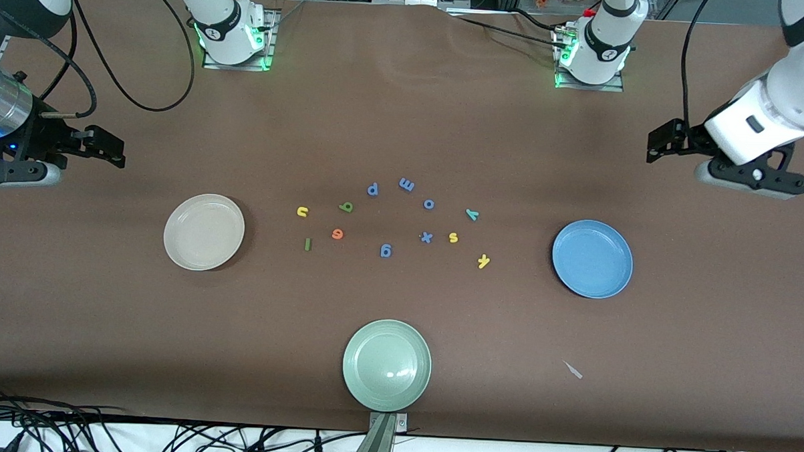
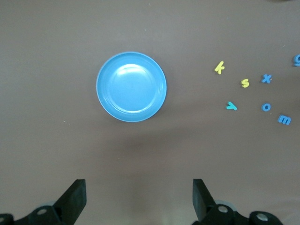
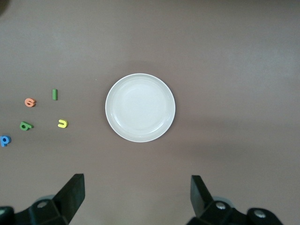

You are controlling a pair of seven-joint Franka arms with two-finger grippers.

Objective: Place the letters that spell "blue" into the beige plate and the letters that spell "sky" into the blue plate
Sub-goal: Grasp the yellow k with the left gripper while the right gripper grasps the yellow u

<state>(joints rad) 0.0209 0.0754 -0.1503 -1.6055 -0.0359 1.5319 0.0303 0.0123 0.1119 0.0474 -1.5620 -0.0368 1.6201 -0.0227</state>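
The letters lie loose on the brown table in a cluster between the beige plate (image 1: 204,232) and the blue plate (image 1: 592,259).

Front view: twelve letters in all. Toward the right arm's end are four: u (image 1: 302,212), b (image 1: 346,206), e (image 1: 337,234) and l (image 1: 308,244). Toward the left arm's end are three: y (image 1: 472,214), s (image 1: 453,238) and k (image 1: 483,260). Between these groups sit five blue letters: p (image 1: 372,189), m (image 1: 407,184), o (image 1: 429,203), x (image 1: 426,237) and g (image 1: 386,251). There are three plates, none holding a letter; the green plate (image 1: 387,364) is nearest the camera. The left gripper (image 1: 665,147) hangs over bare table at its own end, well apart from the blue plate. The right gripper (image 1: 104,145) hangs over bare table at its own end, well apart from the beige plate. Only this view shows all twelve letters, the green plate and both arms.

Left wrist view: the left gripper (image 2: 139,199) has its jaws spread wide with nothing between them. The blue plate (image 2: 131,86) lies out past the fingertips, apart from them. Beside it show k (image 2: 219,67), s (image 2: 245,83), y (image 2: 231,106), x (image 2: 266,78), o (image 2: 266,107), m (image 2: 283,119).

Right wrist view: the right gripper (image 3: 138,197) is likewise wide open and holds nothing. The beige plate (image 3: 140,107) lies clear of its fingertips. Beside it show l (image 3: 55,94), e (image 3: 30,102), b (image 3: 26,125), u (image 3: 62,123), p (image 3: 4,139).
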